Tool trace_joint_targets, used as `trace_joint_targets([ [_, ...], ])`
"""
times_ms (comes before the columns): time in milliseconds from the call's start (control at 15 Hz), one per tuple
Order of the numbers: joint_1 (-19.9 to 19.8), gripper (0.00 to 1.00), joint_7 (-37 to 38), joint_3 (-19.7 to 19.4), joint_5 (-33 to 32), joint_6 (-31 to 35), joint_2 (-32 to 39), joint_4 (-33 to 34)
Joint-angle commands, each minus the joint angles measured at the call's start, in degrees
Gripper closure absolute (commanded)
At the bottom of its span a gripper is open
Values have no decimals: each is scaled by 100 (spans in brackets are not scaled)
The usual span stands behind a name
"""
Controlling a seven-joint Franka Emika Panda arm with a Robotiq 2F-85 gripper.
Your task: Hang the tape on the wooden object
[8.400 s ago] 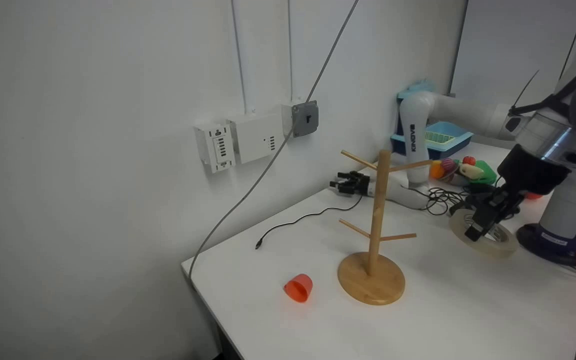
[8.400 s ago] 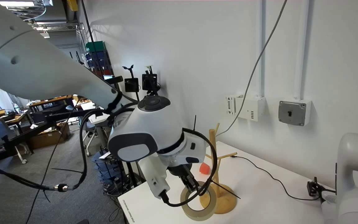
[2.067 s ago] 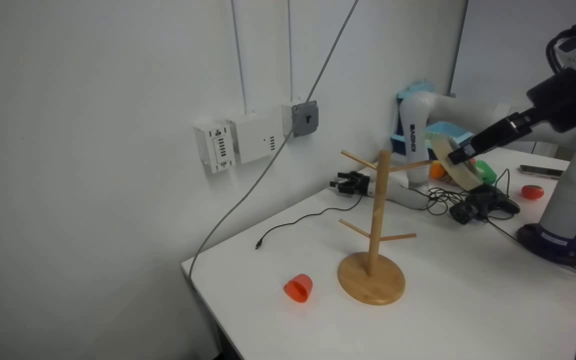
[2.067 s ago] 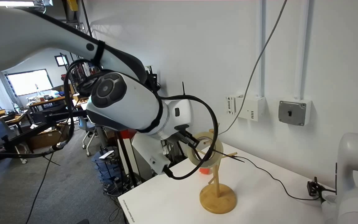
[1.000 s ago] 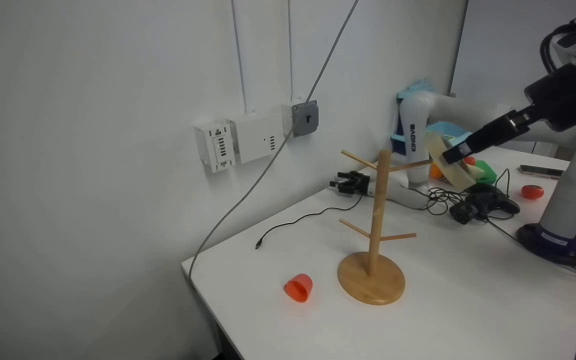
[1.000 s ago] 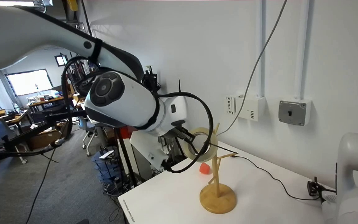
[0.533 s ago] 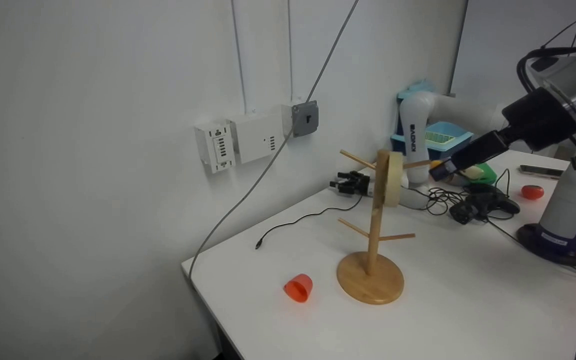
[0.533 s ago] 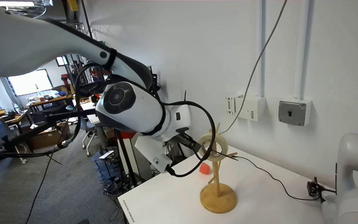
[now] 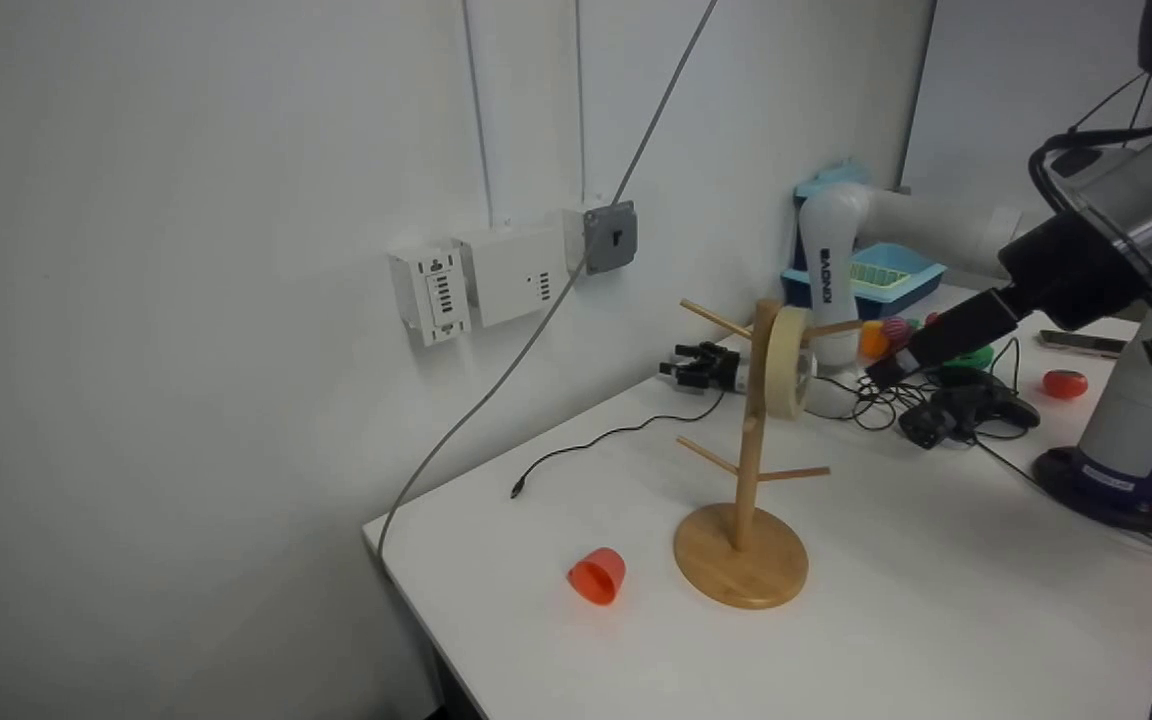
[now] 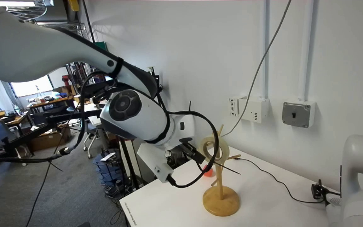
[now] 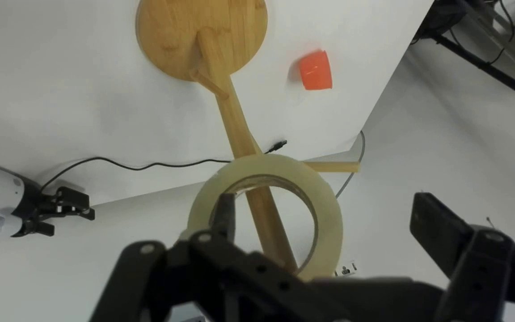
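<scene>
Right of centre in an exterior view, the tape is hanging on an upper peg of the wooden stand, its ring circling the peg and lying close beside the post; low in the wrist view, the gripper is holding its fingers wide apart, one of them covering part of the roll's left edge there; in an exterior view a gap is showing between fingertips and tape; the stand is standing upright on the white table; left of its base in that frame, a red cup is lying on its side.
</scene>
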Motion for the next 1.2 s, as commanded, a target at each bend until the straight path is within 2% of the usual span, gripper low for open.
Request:
trace_joint_targets([
  [0, -32, 0, 721, 7, -707, 177, -266, -453],
  [333, -100, 0, 1453, 6, -1524, 319, -699, -1029],
  [800, -277, 0, 1949, 80, -2204, 448, -1264, -1487],
  [867, -148, 0, 1729, 1, -1925, 404, -924, -1247],
  [1133, -173, 0, 1775, 4, -2008, 408, -1060, -1339],
])
